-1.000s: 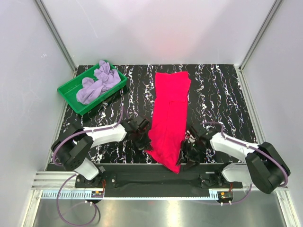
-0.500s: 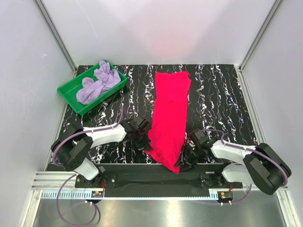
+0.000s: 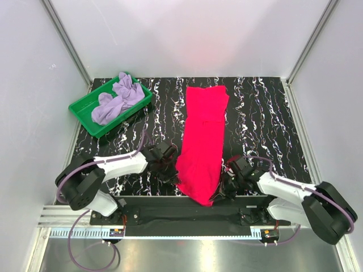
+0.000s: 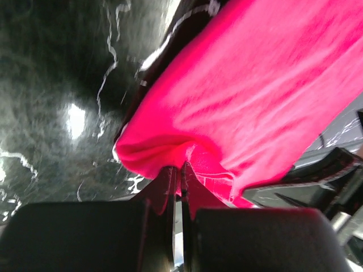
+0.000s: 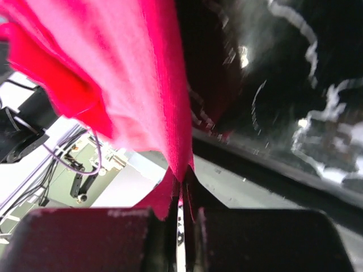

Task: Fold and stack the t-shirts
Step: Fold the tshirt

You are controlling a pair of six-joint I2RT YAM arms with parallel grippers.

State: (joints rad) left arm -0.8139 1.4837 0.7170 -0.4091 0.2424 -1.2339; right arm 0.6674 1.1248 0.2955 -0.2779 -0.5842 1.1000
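A crimson t-shirt (image 3: 203, 133) lies as a long narrow strip down the middle of the black marbled table, its near end hanging over the front edge. My left gripper (image 3: 169, 171) is shut on the shirt's near left edge (image 4: 170, 156). My right gripper (image 3: 222, 188) is shut on the near right edge (image 5: 180, 164), pinching a thin fold of the cloth. The lavender t-shirt (image 3: 116, 99) lies crumpled in the green tray at the back left.
The green tray (image 3: 85, 110) sits at the table's far left corner. White walls with metal frame posts enclose the table on three sides. The arms' base rail (image 3: 181, 215) runs along the near edge.
My right gripper has moved in toward the shirt's near right edge and closed on it. The left gripper has held its grip and shifted slightly nearer.
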